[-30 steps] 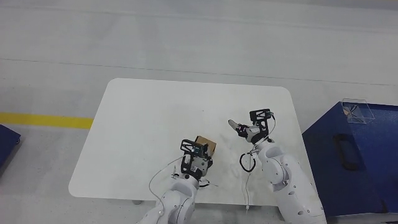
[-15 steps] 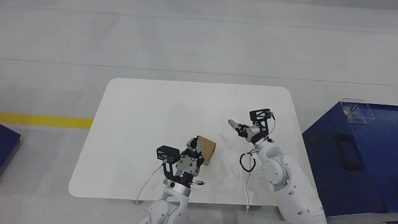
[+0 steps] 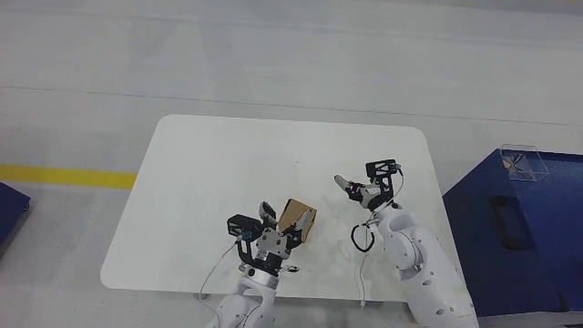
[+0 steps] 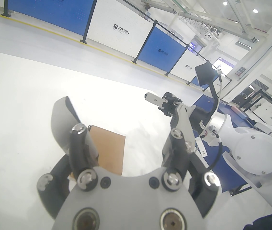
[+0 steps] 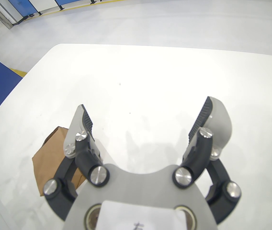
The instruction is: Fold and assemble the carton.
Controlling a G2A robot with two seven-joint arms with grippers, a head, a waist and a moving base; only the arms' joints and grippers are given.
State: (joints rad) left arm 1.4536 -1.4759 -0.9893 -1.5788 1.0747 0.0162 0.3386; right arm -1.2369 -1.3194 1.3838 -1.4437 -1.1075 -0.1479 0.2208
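While the carton [image 3: 299, 220] sits near the front edge of the table [image 3: 209, 164], apparently not yet squared up, the left gripper [image 4: 120, 123] stands spread wide. The brown board is close against one finger [image 4: 63, 111], but contact cannot be confirmed. The right gripper [image 5: 148, 116] is likewise released, holding nothing, well apart from the carton. Assessment: the step in hand is taking hold of a panel to fold it. The left fingers should close across a flat face, not a crease, and the right arm should brace the far side so the light board does not slide. The top view gives the spacing of both arms. The left wrist view adds how the board lies against the finger, and the right wrist view presents the carton's broad face.
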